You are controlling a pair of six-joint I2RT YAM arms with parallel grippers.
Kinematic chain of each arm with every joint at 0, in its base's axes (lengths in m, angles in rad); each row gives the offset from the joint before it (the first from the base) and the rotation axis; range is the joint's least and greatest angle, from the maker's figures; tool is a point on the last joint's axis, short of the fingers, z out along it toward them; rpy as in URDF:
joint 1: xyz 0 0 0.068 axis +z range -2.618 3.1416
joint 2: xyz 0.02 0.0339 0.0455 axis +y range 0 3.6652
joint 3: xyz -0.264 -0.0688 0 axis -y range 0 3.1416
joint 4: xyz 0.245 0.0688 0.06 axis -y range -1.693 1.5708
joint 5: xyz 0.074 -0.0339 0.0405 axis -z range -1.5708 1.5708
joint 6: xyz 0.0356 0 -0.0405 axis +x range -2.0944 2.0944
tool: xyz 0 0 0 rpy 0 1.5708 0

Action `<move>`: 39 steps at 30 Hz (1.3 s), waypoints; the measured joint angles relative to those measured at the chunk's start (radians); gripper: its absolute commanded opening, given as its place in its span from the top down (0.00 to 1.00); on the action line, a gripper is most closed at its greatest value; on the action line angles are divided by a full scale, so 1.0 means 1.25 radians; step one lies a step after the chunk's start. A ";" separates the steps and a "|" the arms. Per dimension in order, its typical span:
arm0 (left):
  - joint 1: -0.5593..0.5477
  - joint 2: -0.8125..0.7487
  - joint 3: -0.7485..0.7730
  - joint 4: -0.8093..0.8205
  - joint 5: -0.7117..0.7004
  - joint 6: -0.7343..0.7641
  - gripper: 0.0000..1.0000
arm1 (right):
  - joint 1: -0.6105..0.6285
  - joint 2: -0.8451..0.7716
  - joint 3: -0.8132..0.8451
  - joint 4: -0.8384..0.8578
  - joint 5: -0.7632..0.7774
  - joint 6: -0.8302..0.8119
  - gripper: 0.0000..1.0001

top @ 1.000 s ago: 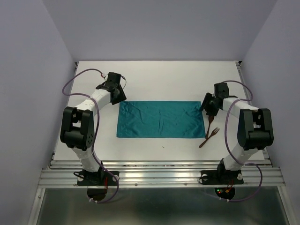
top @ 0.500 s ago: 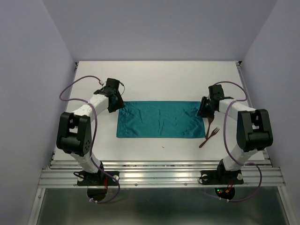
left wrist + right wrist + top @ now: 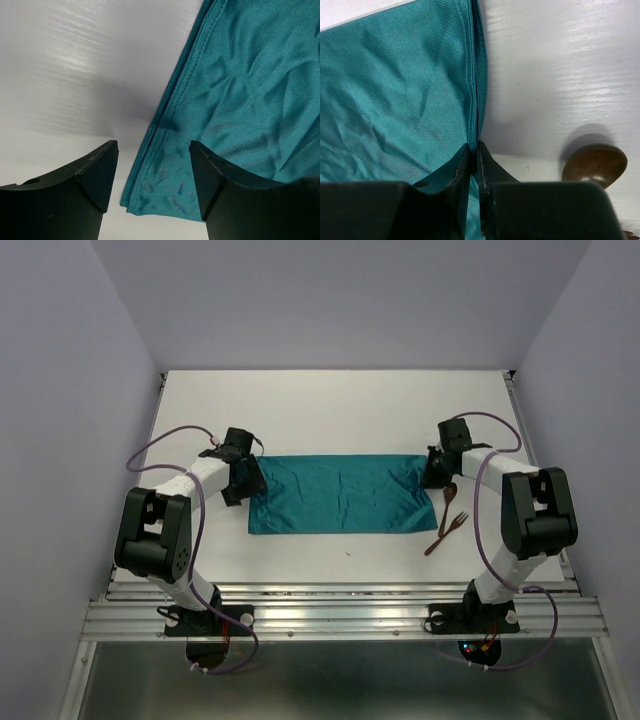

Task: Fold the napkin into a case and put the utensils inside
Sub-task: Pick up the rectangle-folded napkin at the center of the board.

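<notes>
1. The utensils (image 3: 446, 523) lie near the table's (image 3: 330, 410) right edge, the spoon (image 3: 595, 165) just beside my right gripper (image 3: 474, 150); a careless swing could knock it away.
2. My left gripper (image 3: 152, 152), jaws spread, straddles the left hem of the napkin (image 3: 340, 495); closing could catch one layer only.
3. My right gripper is clenched on the right hem; pulling alone could skew the mid-table napkin.

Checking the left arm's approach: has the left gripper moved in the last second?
Yes. The left gripper came nearward along the napkin, from beyond its far left corner to its left edge.
</notes>
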 measured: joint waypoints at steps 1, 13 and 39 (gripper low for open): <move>0.000 0.000 -0.002 0.001 0.002 -0.001 0.30 | 0.001 0.002 0.002 0.000 0.000 0.004 0.86; 0.002 0.026 -0.020 0.049 0.029 -0.008 0.52 | 0.006 0.013 0.009 0.016 -0.012 0.021 0.85; -0.001 0.038 -0.017 0.067 -0.049 -0.034 0.58 | 0.008 0.013 0.009 0.017 -0.012 0.023 0.85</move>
